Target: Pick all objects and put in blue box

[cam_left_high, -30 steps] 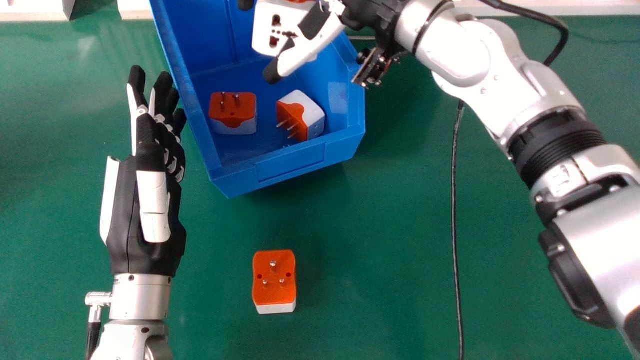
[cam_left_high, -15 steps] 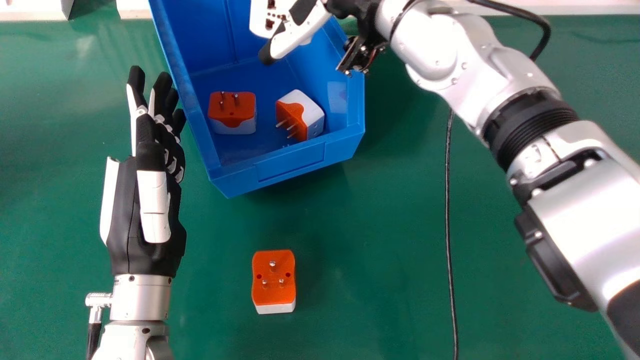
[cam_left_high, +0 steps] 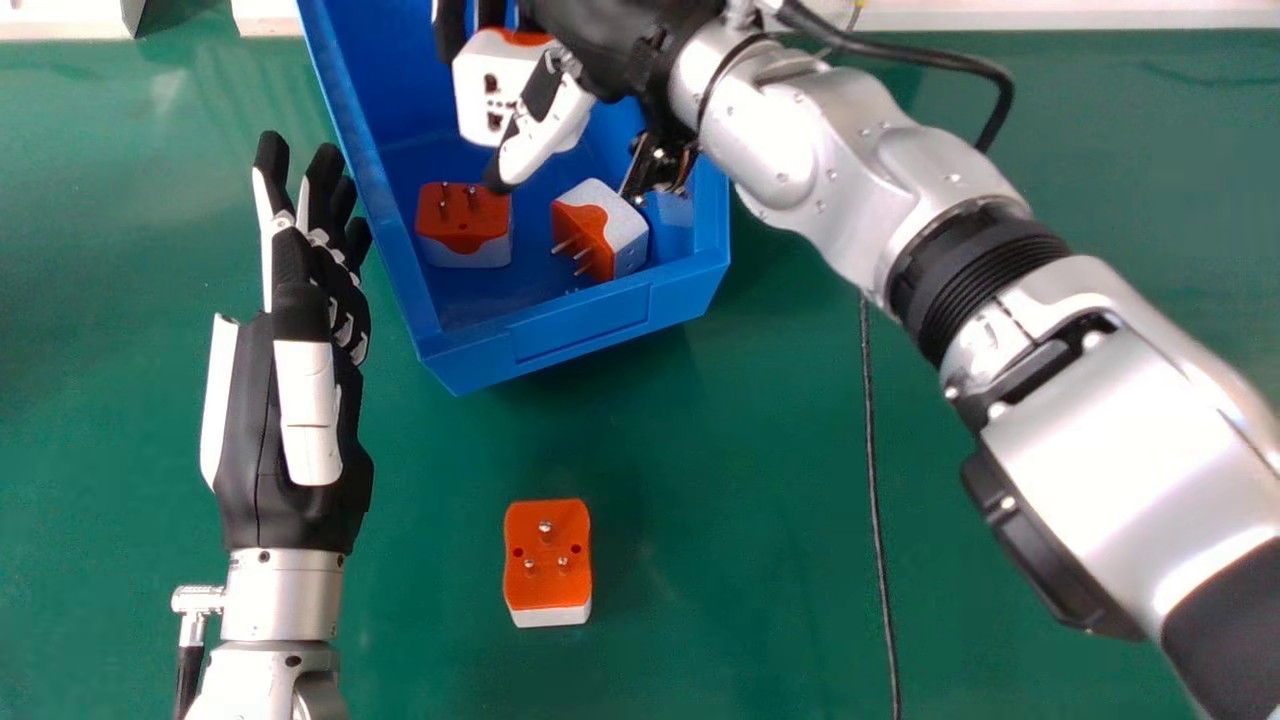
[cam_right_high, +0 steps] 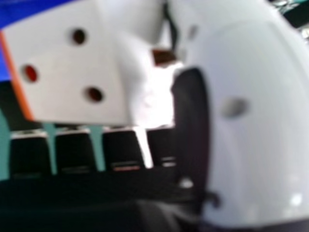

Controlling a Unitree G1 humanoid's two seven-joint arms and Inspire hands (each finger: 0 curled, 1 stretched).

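Right robot hand (cam_left_high: 543, 132) pinches the white-and-orange adapter (cam_left_high: 472, 95) over the blue box (cam_left_high: 580, 325), toward the desk's (cam_left_high: 1150, 120) far edge | looks light, stiff, maybe slick; flat sides suit gripping | left robot hand (cam_left_high: 308, 420) straight-fingered

left adapter (cam_left_high: 464, 225) beside right adapter (cam_left_high: 601, 230) in box (cam_left_high: 582, 325), front adapter (cam_left_high: 547, 562) on table (cam_left_high: 740, 480) before box

My left robot hand (cam_left_high: 290, 505) points forward, fingers (cam_left_high: 272, 160) straight; my right robot hand (cam_left_high: 612, 48) pinches, its arm (cam_left_high: 1120, 420) slanting inward.
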